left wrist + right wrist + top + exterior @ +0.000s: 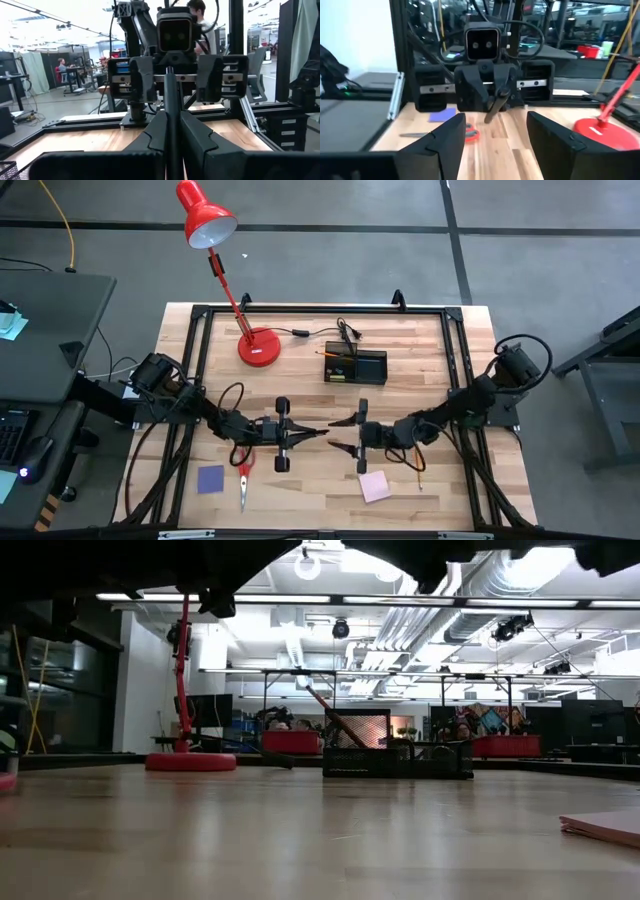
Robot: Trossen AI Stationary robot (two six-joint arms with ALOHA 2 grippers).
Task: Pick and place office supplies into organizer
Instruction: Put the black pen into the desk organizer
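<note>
Organizer point(355, 366), a black tray, sits on the far middle of the desk point(420, 340), just beside the red lamp base point(259, 347), with dark items in one compartment. Nearer the front edge lie the pink sticky pad point(375, 486), the blue-purple pad point(210, 479), the red-handled scissors point(243, 479) and a pencil point(417, 473). Mid-desk, the two arms face each other. The left claw point(318, 435) is closed, fingers pressed together, holding a dark pen point(171, 107). The right claw point(338, 434) stands spread wide around the tip of that pen.
</note>
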